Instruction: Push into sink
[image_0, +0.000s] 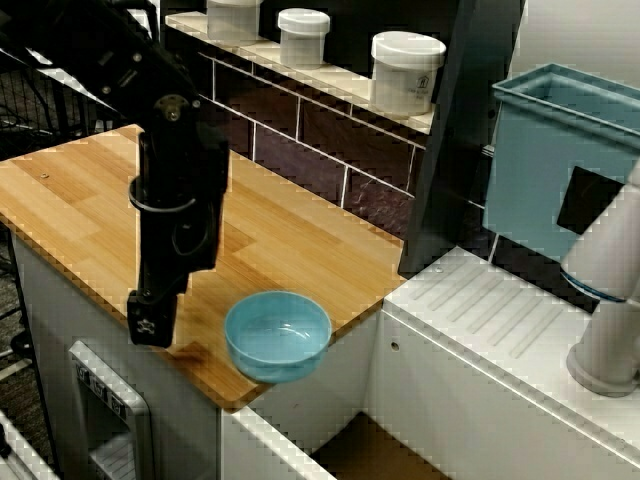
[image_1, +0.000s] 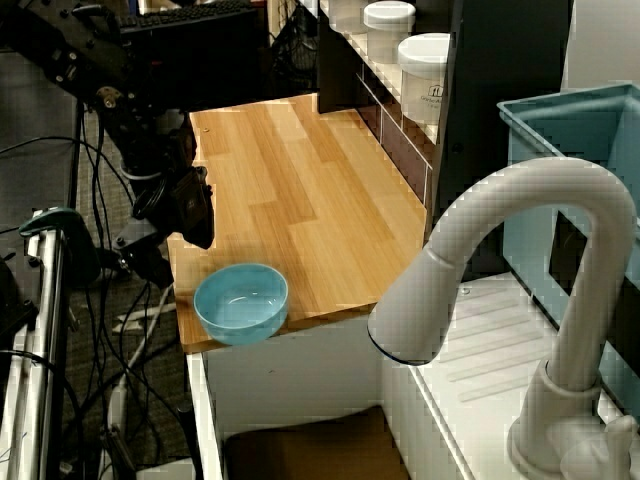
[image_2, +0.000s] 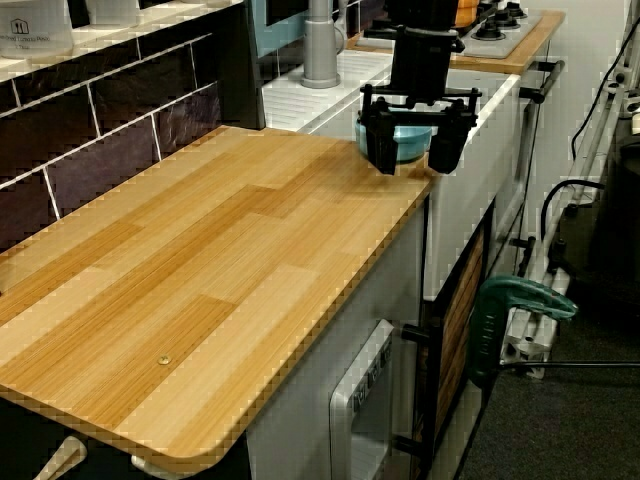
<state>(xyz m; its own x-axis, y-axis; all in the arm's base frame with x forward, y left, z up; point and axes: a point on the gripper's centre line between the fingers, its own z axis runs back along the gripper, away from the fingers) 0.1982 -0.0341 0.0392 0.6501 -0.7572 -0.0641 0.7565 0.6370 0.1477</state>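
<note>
Bowl (image_0: 278, 335) sitting at the counter (image_0: 290, 240) corner, beside the sink (image_0: 375, 452).
Gripper (image_2: 417, 145), fingers spread apart, is hovering behind the bowl, opposite the sink.

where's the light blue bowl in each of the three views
View from the front corner: the light-blue bowl sits low and centre, at the wooden counter's corner beside the sink.
View past the faucet: the bowl is lower left, on the counter's near edge.
View along the counter: the bowl is upper right, partly hidden behind the open gripper.
Shared landmark: the wooden counter.
</note>
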